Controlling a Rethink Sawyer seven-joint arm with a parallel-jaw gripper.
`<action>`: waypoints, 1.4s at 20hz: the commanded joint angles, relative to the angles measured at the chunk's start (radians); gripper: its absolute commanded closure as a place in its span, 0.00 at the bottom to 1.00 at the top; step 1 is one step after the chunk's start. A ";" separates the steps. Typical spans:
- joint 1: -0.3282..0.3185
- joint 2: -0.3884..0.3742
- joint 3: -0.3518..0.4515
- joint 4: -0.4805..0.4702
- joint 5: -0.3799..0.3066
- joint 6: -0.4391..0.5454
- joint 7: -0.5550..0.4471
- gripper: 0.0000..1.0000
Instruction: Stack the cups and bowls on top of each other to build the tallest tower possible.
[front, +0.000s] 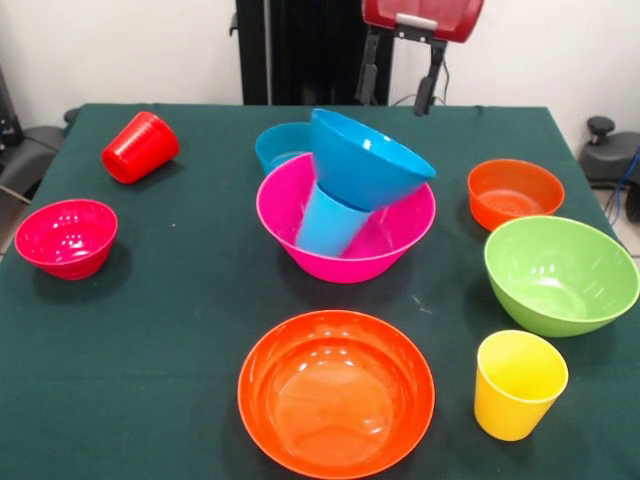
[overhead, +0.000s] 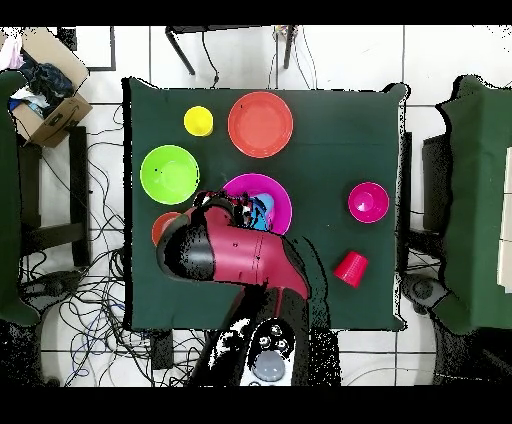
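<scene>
The large pink bowl (front: 345, 245) stands upright at the table's middle and also shows in the overhead view (overhead: 278, 205). The light blue cup (front: 328, 222) leans inside it. The large blue bowl (front: 370, 155) sits mouth up and tilted over the cup's top. The small blue bowl (front: 278, 145) stands just behind the pink one. My gripper (front: 400, 88) hangs open and empty high above the pink bowl's edge. The arm (overhead: 235, 255) hides part of the pile from above.
The red cup (front: 140, 147) lies on its side at the far left. Upright bowls surround the pile: small red (front: 65, 235), small orange (front: 515, 190), large green (front: 560, 272), large orange (front: 337, 392). The yellow cup (front: 518, 383) stands at the near right.
</scene>
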 joint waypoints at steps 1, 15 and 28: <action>0.011 0.058 0.126 0.067 0.050 0.109 0.161 0.00; 0.065 0.023 0.134 0.132 0.126 0.166 0.178 0.00; 0.032 0.050 0.203 0.208 0.144 0.026 0.159 0.00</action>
